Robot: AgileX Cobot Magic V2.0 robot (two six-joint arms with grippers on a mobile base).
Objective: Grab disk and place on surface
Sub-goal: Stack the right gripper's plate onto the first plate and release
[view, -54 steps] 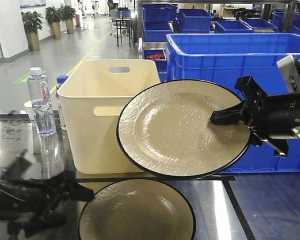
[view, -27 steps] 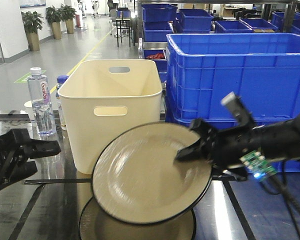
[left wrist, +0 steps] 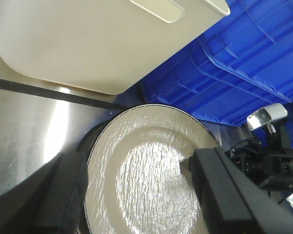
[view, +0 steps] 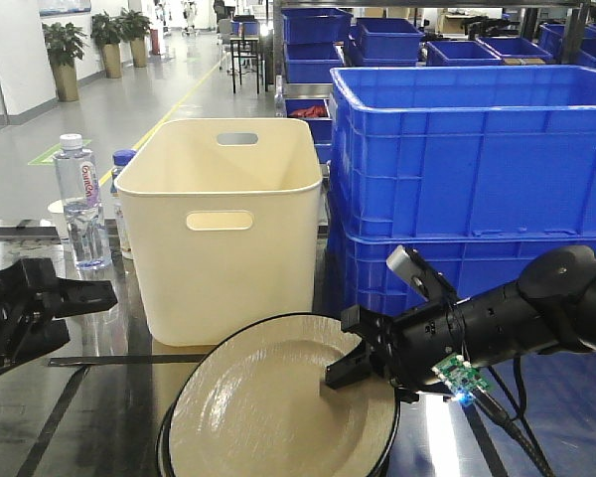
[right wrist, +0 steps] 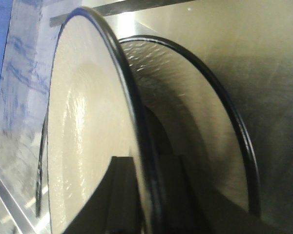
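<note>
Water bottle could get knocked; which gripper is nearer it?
Left. The left gripper hovers short of the water bottle; the right gripper holds the plate, past the cream bin.

Glossy grey tabletop point(view: 89, 422) — black tape point(view: 89, 361) across it — bears a cream bin point(view: 223, 238), bottle point(view: 79, 204) and plate point(right wrist: 202, 122).

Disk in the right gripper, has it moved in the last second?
Yes, the disk dropped and shifted left, from level with the cream bin to its base.
</note>
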